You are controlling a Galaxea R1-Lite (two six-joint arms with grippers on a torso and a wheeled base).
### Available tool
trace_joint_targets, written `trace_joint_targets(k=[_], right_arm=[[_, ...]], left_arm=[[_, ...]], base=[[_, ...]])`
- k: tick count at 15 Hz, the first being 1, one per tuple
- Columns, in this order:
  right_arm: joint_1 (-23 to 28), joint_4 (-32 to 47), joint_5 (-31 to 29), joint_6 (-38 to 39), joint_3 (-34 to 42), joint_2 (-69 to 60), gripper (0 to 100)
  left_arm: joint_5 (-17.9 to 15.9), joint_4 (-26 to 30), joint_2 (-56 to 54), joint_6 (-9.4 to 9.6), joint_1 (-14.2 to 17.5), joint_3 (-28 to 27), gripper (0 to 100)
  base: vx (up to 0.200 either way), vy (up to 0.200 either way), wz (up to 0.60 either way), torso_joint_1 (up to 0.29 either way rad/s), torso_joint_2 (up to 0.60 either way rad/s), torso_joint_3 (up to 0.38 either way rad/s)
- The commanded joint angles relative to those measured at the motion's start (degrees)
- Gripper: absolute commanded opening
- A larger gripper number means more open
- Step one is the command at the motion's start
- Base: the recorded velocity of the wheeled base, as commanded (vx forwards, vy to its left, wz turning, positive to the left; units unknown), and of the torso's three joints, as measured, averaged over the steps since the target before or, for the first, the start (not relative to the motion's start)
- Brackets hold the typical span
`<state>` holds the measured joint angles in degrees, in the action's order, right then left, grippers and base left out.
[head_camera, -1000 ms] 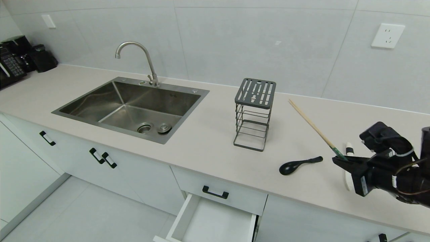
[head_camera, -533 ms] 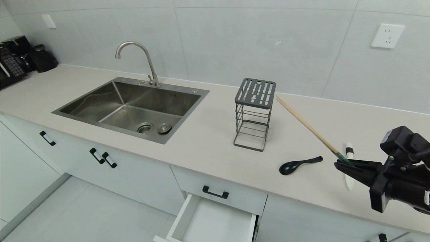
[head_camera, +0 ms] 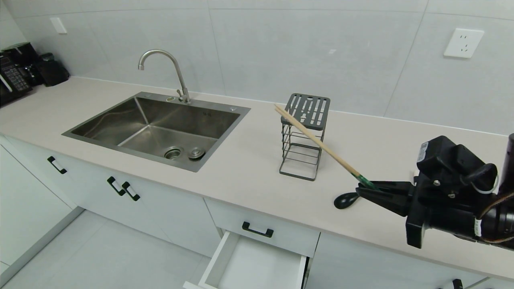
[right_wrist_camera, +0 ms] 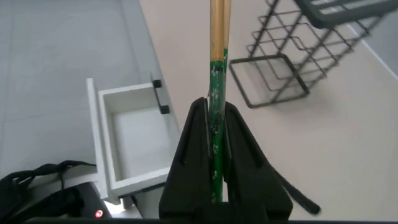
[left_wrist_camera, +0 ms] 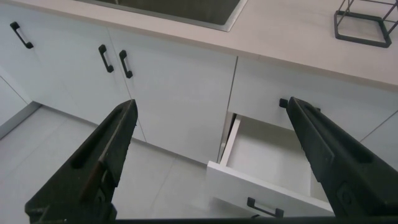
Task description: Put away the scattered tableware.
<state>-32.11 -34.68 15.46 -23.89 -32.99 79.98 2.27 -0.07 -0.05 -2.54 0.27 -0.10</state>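
Item 1. Right gripper (head_camera: pixel 363 190): we note its fingers clamped on the green-painted end of the chopsticks (head_camera: pixel 317 140). The sticks are held clear of the countertop (head_camera: pixel 241 168) and slant up and away from the claw. In the head view they cross the upper part of the wire rack (head_camera: pixel 302 154), which stands ahead of the claw.

Item 2. Black spoon (head_camera: pixel 345 199): it lies on the countertop just beside the fingertips. We cannot see its handle behind the claw.

Item 3. Drawer (head_camera: pixel 249 265): it stands pulled open, below the counter edge and to the sink side of the claw.

Item 4. Sink (head_camera: pixel 132 108): well beyond the rack.

Item 5. Left gripper (left_wrist_camera: pixel 210 106): its fingers are spread wide apart. It hangs before the cabinet fronts, over the floor, with the open drawer beyond it.
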Motion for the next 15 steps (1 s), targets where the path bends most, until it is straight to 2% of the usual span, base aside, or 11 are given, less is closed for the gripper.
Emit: trace_joint_targets(k=[1,9,15], right_arm=[[-1.38,-0.47,1.15,-0.01,-0.67,3.25,0],[-6.12,-2.76,3.09,0.51,1.35,7.38,0],[-6.21,-4.25,2.65,4.47,-0.59,12.39,0]], left_arm=[[0.02,-0.01,0.05,-0.01,0.00,0.01,100],[0.02,-0.01,0.05,-0.01,0.00,0.01,100],[0.02,-0.01,0.05,-0.01,0.00,0.01,100]], base=[[0.000,0.000,0.00,0.000,0.00,0.000],[0.000,0.000,0.00,0.000,0.00,0.000],[0.000,0.000,0.00,0.000,0.00,0.000]])
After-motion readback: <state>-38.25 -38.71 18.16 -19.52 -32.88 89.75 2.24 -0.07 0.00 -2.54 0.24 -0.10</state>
